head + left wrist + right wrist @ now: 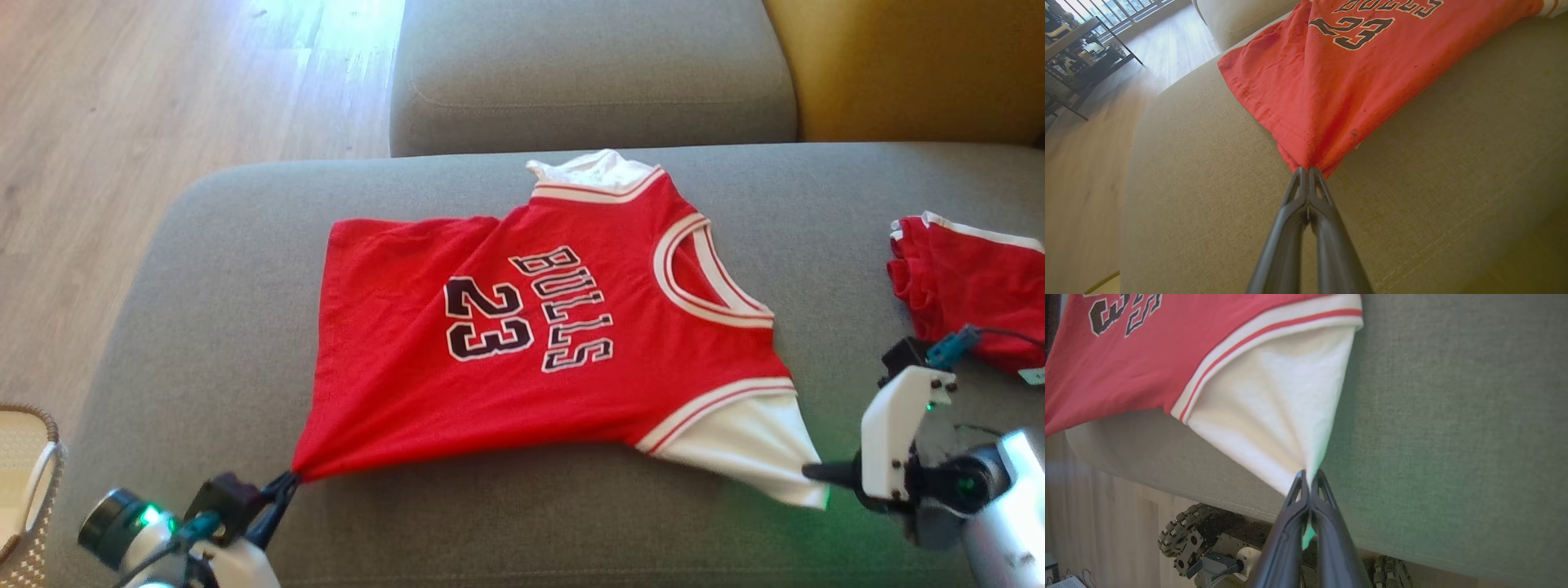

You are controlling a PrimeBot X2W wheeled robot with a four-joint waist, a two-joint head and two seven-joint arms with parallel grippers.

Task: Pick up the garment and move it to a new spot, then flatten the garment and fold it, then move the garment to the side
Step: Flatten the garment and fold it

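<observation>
Head view showed the jersey [522, 327] lying lengthwise, left hand [286, 486] clamped on its hem corner [309, 467], right hand [816, 472] on its sleeve [751, 445].

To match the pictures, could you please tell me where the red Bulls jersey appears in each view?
Head view: red Bulls jersey spread across the middle.
Left wrist view: top centre, tapering down to the fingers.
Right wrist view: upper left, white sleeve reaching centre.
Shared landmark: its black lettering.
</observation>
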